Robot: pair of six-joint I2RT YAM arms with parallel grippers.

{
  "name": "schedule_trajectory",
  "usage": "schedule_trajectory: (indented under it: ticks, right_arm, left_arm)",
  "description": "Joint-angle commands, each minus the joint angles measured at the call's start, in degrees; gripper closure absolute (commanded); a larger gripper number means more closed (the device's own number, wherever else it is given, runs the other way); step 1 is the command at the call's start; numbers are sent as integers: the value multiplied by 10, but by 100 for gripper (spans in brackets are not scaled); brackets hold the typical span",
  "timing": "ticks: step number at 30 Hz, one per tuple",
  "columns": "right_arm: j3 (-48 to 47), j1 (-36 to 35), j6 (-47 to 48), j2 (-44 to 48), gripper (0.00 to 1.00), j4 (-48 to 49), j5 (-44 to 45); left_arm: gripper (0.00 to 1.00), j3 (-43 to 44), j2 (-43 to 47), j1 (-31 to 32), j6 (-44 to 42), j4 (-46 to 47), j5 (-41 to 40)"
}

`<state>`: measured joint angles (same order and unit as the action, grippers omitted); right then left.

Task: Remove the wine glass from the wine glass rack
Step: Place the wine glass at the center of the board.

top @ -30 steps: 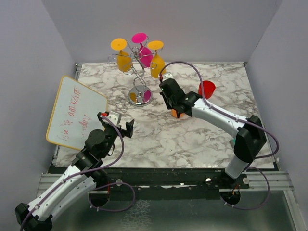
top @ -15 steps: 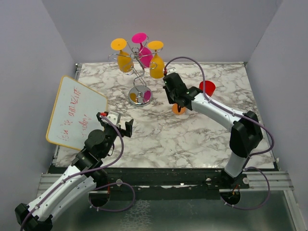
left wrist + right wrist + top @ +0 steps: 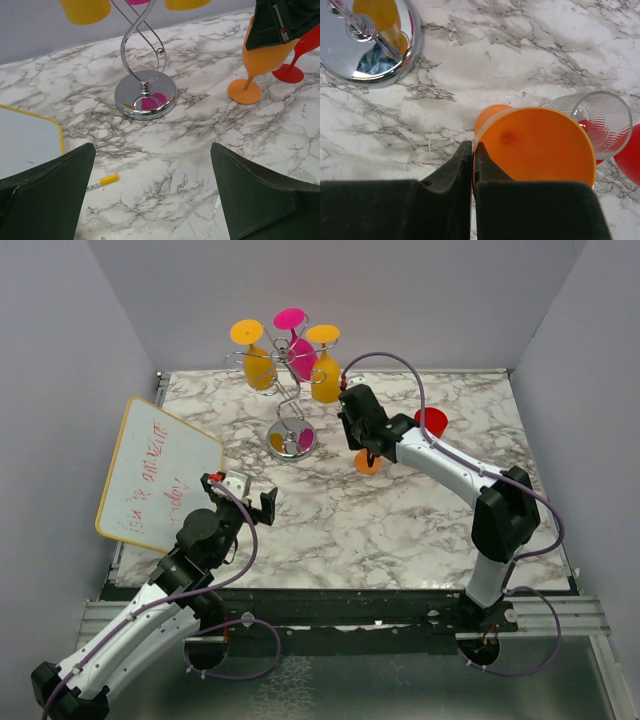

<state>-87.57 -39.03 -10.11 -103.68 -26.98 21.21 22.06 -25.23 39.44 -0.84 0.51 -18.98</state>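
The chrome wine glass rack (image 3: 290,405) stands at the back of the marble table (image 3: 330,520), with two yellow glasses (image 3: 258,368) and a magenta one (image 3: 301,358) hanging bowl-down from its arms. Its round base shows in the left wrist view (image 3: 145,95) and the right wrist view (image 3: 367,42). An orange wine glass (image 3: 540,145) stands upright right of the rack, its foot (image 3: 368,462) on the marble. My right gripper (image 3: 472,150) is shut on its rim, one finger inside the bowl. My left gripper (image 3: 152,200) is open and empty at the near left.
A red wine glass (image 3: 431,422) and a clear ribbed glass (image 3: 600,117) stand just right of the orange one. A yellow-edged whiteboard (image 3: 155,475) leans at the left, with a yellow-capped marker (image 3: 102,181) beside it.
My right gripper has carried the orange glass a little toward the back of the table, and its foot now shows on the marble. The left arm has not moved.
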Motion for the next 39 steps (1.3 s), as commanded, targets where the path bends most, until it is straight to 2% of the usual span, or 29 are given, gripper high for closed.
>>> schedule_trajectory:
  ticks: [1, 5, 27, 29, 32, 39]
  right_arm:
    - [-27, 3, -4, -15, 95, -24, -9]
    - [-30, 4, 0, -16, 91, -33, -9]
    - [-42, 3, 18, -25, 90, -50, 2]
    - [-44, 4, 19, -25, 85, -50, -2]
    - [-43, 4, 14, -23, 81, -51, -5]
    - [-37, 3, 15, -15, 79, -48, -9]
  left_arm:
    - [1, 12, -2, -1, 4, -4, -14]
    - [1, 12, -3, -1, 6, -4, -12]
    - [1, 13, 1, -1, 4, -17, -15]
    - [1, 13, 1, -1, 4, -18, -16]
    - [1, 12, 3, -1, 6, -18, -15]
    - [1, 12, 4, -1, 6, -18, -16]
